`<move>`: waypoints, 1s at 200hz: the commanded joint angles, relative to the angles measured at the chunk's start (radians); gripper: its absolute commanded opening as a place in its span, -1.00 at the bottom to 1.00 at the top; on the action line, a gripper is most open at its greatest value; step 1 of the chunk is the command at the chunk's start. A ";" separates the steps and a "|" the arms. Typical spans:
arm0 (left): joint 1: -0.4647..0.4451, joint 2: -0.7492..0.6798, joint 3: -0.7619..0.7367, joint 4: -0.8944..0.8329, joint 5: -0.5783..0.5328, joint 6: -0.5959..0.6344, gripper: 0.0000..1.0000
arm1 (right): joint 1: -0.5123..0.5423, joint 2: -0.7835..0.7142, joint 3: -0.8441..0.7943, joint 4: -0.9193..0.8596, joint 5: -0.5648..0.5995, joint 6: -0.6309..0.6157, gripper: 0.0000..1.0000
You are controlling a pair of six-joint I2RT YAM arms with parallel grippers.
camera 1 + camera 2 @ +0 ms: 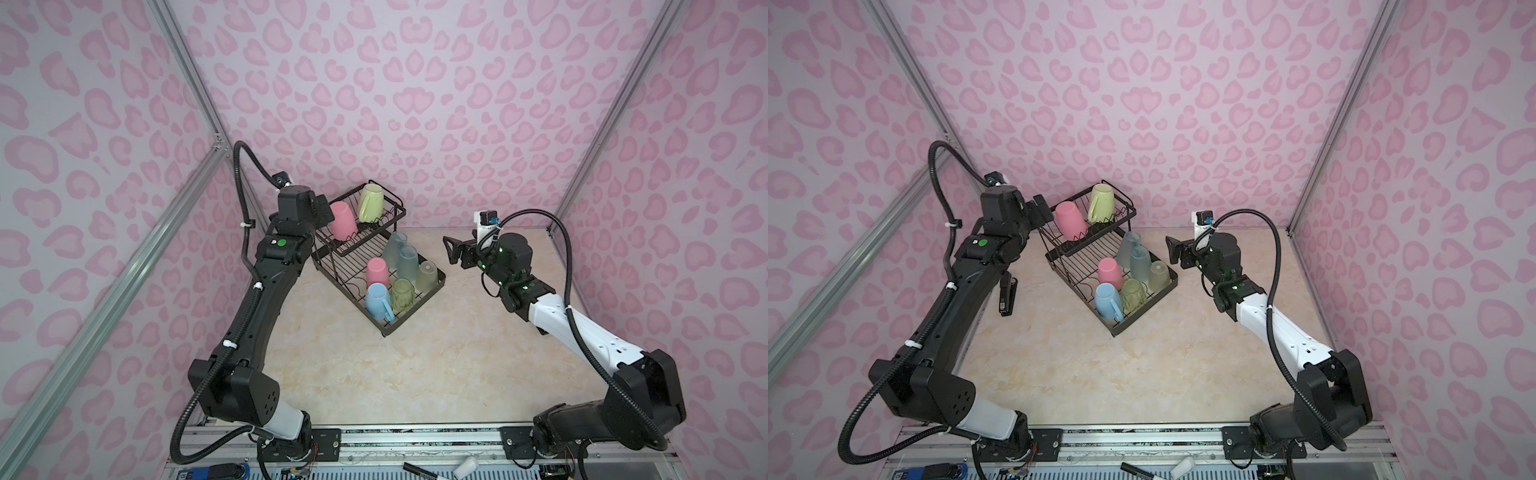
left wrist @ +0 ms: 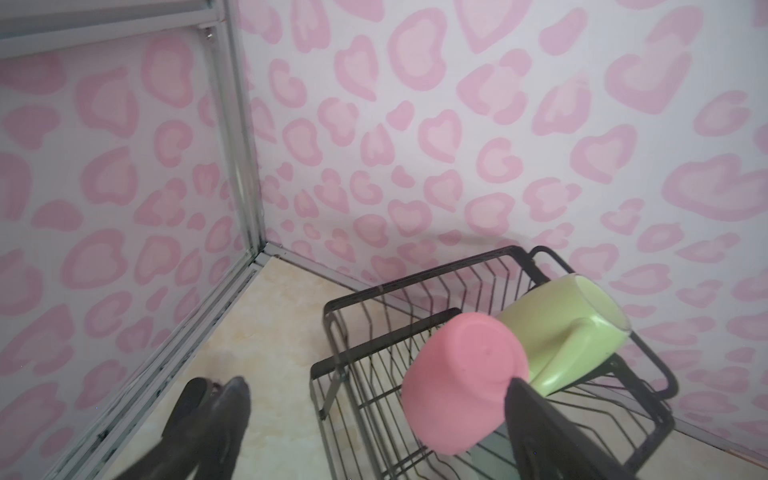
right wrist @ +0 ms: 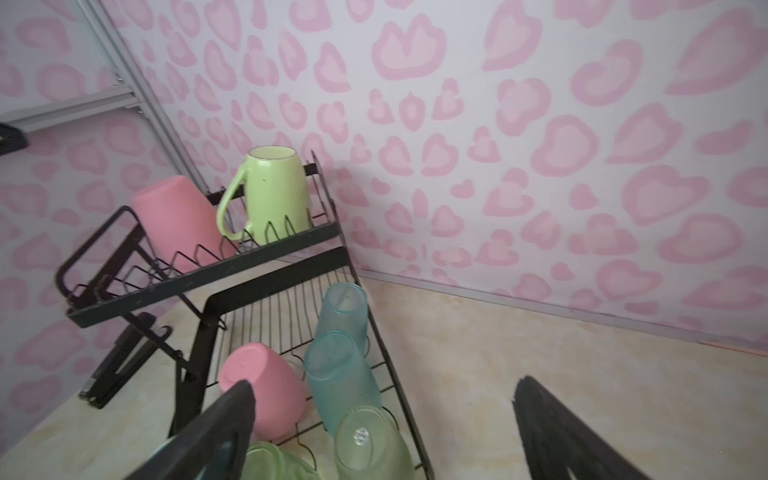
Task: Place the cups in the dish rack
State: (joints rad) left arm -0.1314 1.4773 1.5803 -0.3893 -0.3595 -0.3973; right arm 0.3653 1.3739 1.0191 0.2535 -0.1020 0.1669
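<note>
The black wire dish rack (image 1: 412, 308) (image 1: 1144, 300) stands at the back of the table. In its upper basket a pink cup (image 1: 343, 220) (image 2: 461, 382) leans upside down beside a lime mug (image 1: 371, 203) (image 3: 274, 195). The lower tray holds several cups: two blue-grey tumblers (image 1: 401, 254), a pink cup (image 1: 377, 272), two green tumblers (image 1: 426, 276) and a light-blue mug (image 1: 378, 300). My left gripper (image 1: 324, 212) (image 2: 376, 386) is open at the upper basket, one finger close to the pink cup. My right gripper (image 1: 449, 249) (image 3: 384, 384) is open and empty, just right of the lower tray.
A black stapler-like object (image 1: 1007, 297) (image 3: 120, 357) lies on the marble table (image 1: 374, 374) under the left arm, left of the rack. Patterned walls close in the back and both sides. A marker (image 1: 419, 469) and a small white object (image 1: 465, 466) lie on the front rail.
</note>
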 commanded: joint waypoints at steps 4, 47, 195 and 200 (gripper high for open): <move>0.054 -0.128 -0.121 0.053 0.032 -0.070 0.94 | -0.054 -0.063 -0.084 0.000 0.173 -0.027 0.94; 0.106 -0.306 -0.349 0.088 -0.022 -0.092 0.94 | -0.164 -0.153 -0.250 0.070 0.287 -0.009 0.94; 0.262 0.025 -0.673 0.259 0.082 -0.055 0.94 | -0.310 0.014 -0.519 0.404 0.374 -0.110 0.90; 0.267 0.038 -0.680 0.274 0.083 -0.044 0.94 | -0.313 0.016 -0.518 0.397 0.372 -0.109 0.90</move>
State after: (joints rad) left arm 0.1104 1.4563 0.9176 -0.2081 -0.3492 -0.4820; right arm 0.0574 1.3811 0.5011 0.6319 0.2466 0.0746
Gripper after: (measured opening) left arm 0.971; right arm 0.951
